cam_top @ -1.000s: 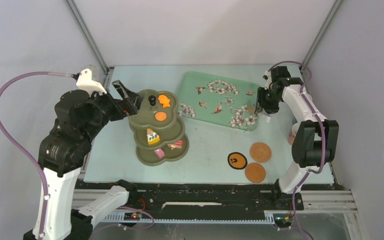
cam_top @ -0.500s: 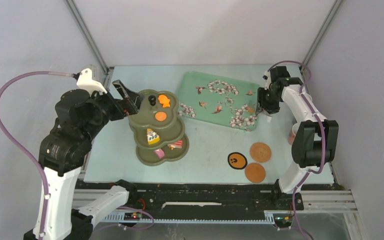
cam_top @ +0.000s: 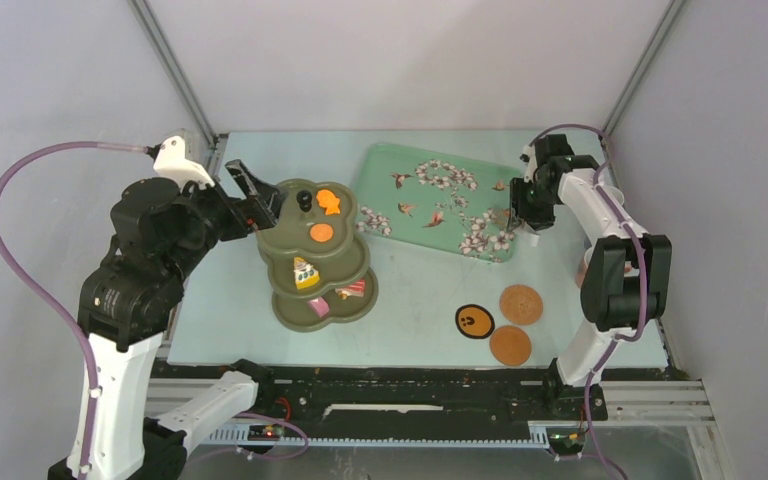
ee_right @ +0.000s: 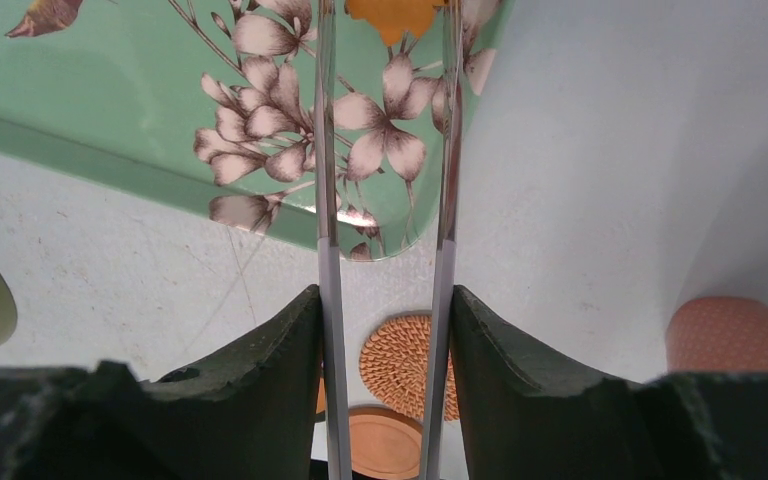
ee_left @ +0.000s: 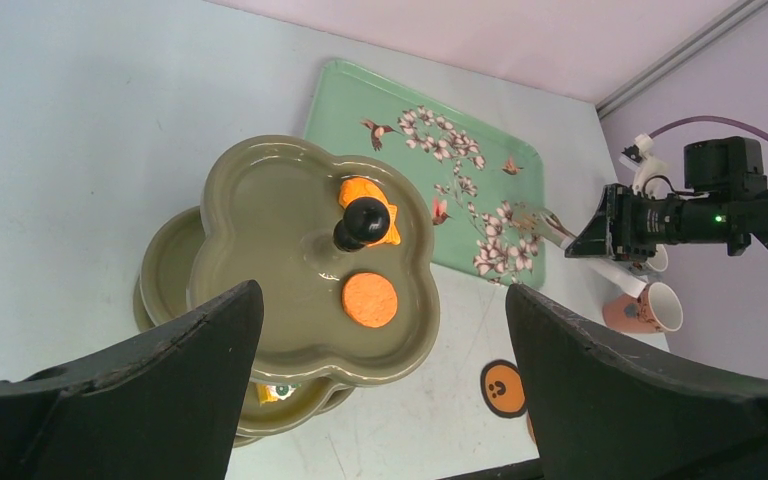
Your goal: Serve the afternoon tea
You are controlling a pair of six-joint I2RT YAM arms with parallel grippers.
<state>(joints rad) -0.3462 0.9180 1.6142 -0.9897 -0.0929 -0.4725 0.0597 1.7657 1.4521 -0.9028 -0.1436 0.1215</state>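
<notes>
Two thin metal blades of the tongs [ee_right: 326, 200] run side by side through the right jaws, which are closed on their outer faces and hold the tool with its blades apart. Following that long axis straight ahead of the jaws, we come to an orange-yellow pastry [ee_right: 395, 10] sitting between the blade tips on the mint floral tray [ee_right: 110, 90], close to the tray's near right corner. The frame edge cuts the tips off, so we cannot tell whether they pinch the pastry or only bracket it. Just off the tray on the tabletop [cam_top: 420, 290] we see a woven coaster [ee_right: 400, 350], and to the right a pinkish cup [ee_right: 730, 335]. Farther out, the green three-tier stand [cam_top: 285, 215] stands well apart on the far side of the tray, to the left, already carrying orange, yellow and pink pieces. The left jaws hang wide open and hold nothing, beside the stand's top tier. We judge that the right arm, much the nearer to this pastry, needs a firmer squeeze along the tongs, then a lift and a carry leftward across the tray to the stand.
</notes>
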